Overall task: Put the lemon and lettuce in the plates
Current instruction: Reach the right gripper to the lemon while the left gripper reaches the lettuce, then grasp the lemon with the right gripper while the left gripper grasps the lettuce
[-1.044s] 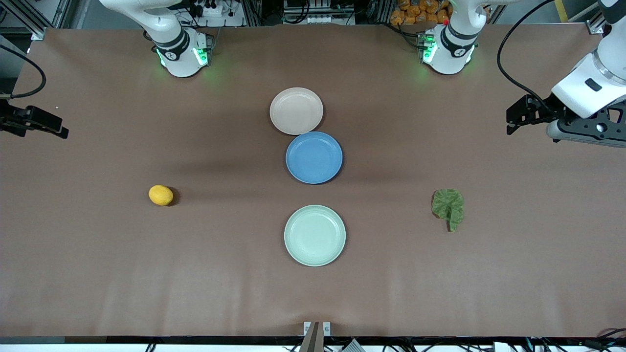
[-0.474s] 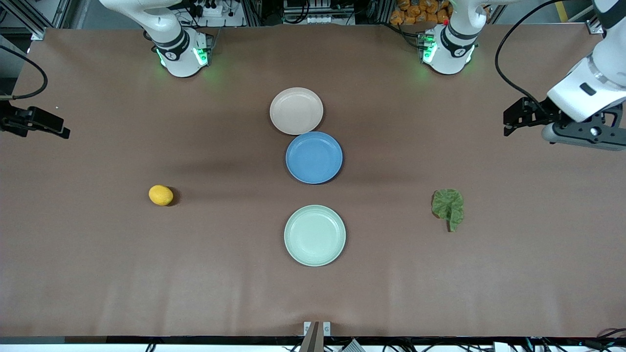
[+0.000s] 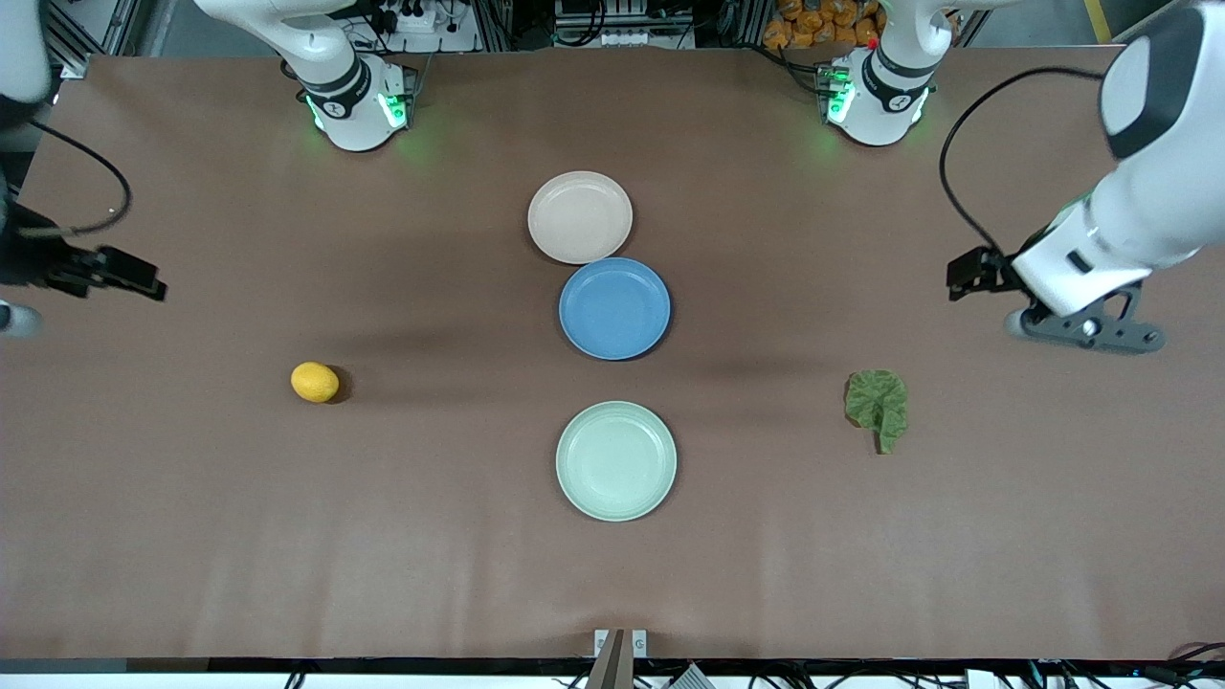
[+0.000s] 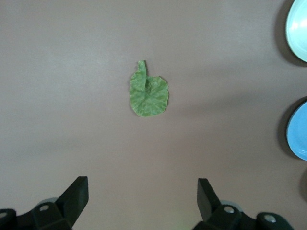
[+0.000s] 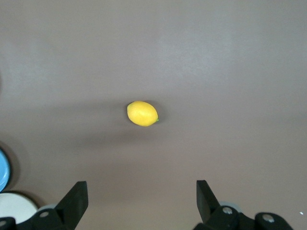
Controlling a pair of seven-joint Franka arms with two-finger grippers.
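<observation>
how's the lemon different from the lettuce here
The lemon is a plump yellow-orange oval; the lettuce is a flat, crinkled green leaf with a short stem. The lemon lies toward the right arm's end of the table, the lettuce toward the left arm's end. The lettuce covers more table. Both rest on bare table, outside any plate and untouched.

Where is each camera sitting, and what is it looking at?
Front view: high across the table, facing both robot bases; shows both arms, the lemon, the lettuce and three plates.
Left wrist view: on the left arm's wrist, looking down at the lettuce; the open left gripper shows.
Right wrist view: on the right arm's wrist, looking down at the lemon; the open right gripper shows.
Shared: both wrist views catch the blue plate edge.
</observation>
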